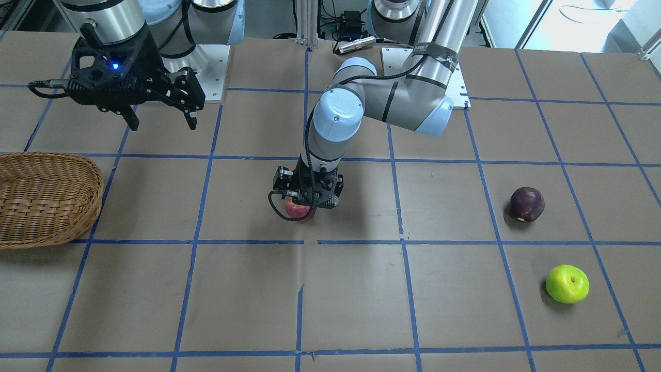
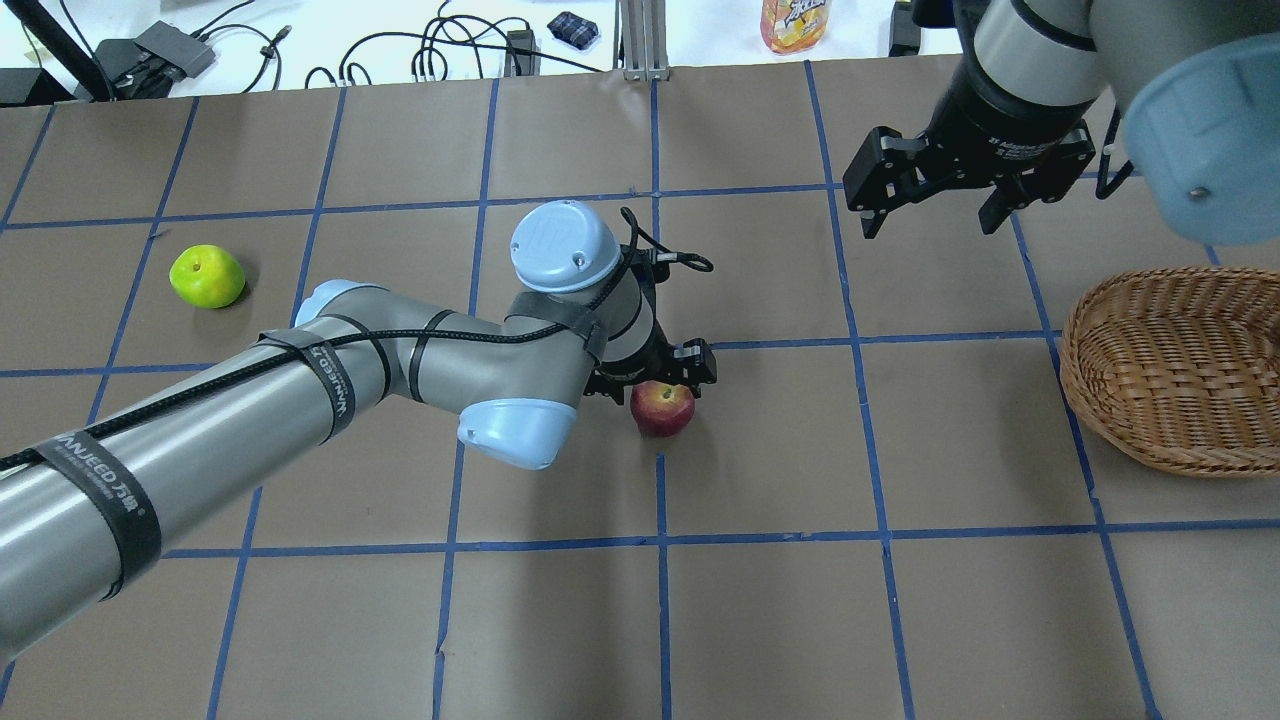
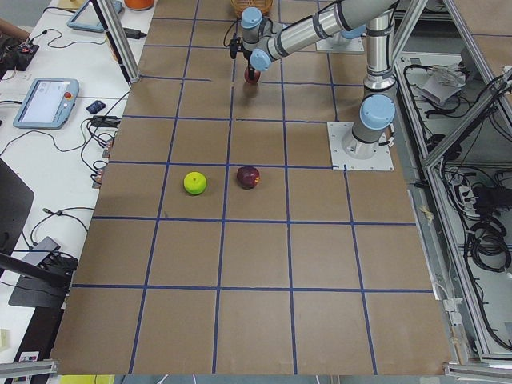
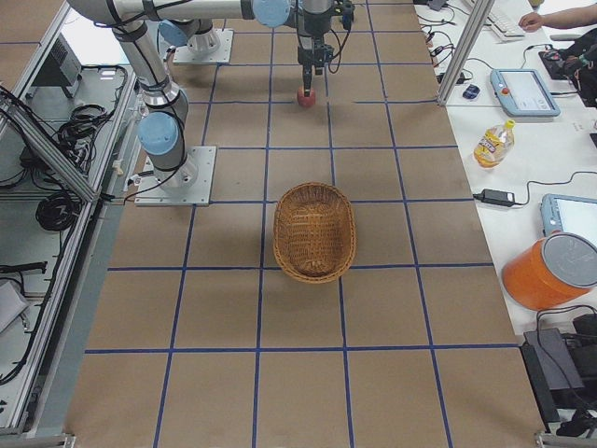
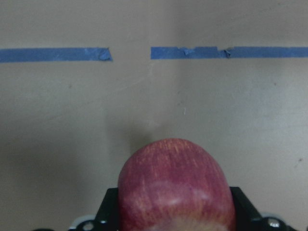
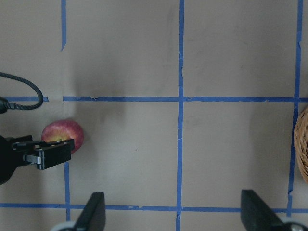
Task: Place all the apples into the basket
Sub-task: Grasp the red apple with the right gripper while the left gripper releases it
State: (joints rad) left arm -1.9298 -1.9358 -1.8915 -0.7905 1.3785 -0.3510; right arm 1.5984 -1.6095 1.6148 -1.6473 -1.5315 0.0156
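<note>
The red apple (image 1: 295,210) sits on the table's middle (image 2: 662,412). My left gripper (image 1: 305,202) reaches straight down over it and is open; in the left wrist view the apple (image 5: 173,187) fills the space between the fingers (image 5: 111,211). My right gripper (image 2: 929,225) hangs open and empty above the table, between the red apple and the wicker basket (image 2: 1170,370). The basket is empty. The dark purple apple (image 1: 526,204) and the lime green apple (image 1: 567,283) lie on the table far out on my left side.
My left arm's forearm (image 2: 300,390) stretches low across the table's left half and hides the purple apple in the overhead view. A drink bottle (image 2: 795,20) and cables lie beyond the far edge. Blue tape lines grid the brown table.
</note>
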